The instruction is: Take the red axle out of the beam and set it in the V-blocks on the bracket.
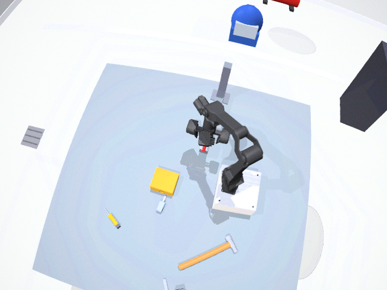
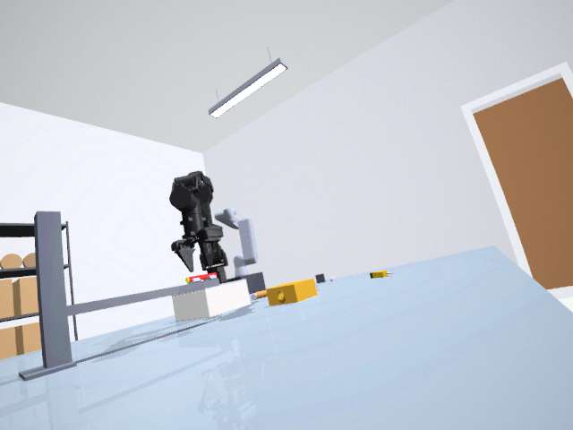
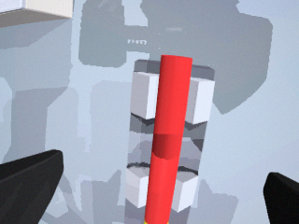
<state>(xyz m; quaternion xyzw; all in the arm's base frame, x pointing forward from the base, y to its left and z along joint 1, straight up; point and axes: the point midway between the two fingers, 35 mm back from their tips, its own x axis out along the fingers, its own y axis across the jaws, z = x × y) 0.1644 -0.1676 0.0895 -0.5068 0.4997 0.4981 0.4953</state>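
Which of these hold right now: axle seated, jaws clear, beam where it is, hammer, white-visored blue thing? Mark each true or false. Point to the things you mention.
1. The red axle (image 1: 204, 148) (image 2: 201, 278) (image 3: 173, 107) lies in the white V-blocks (image 3: 201, 100). True.
2. The jaws are closed on the axle. False: they stand wide open, one on each side of it, with nothing between them.
3. The yellow beam (image 1: 164, 180) (image 2: 293, 293) stands on the white base block. False: it rests on the blue surface, apart from the block.
4. The hammer (image 1: 204, 255) has an orange handle. True.
5. The blue thing with the pale panel (image 1: 247, 19) is on the blue surface. False: it is beyond its edge.
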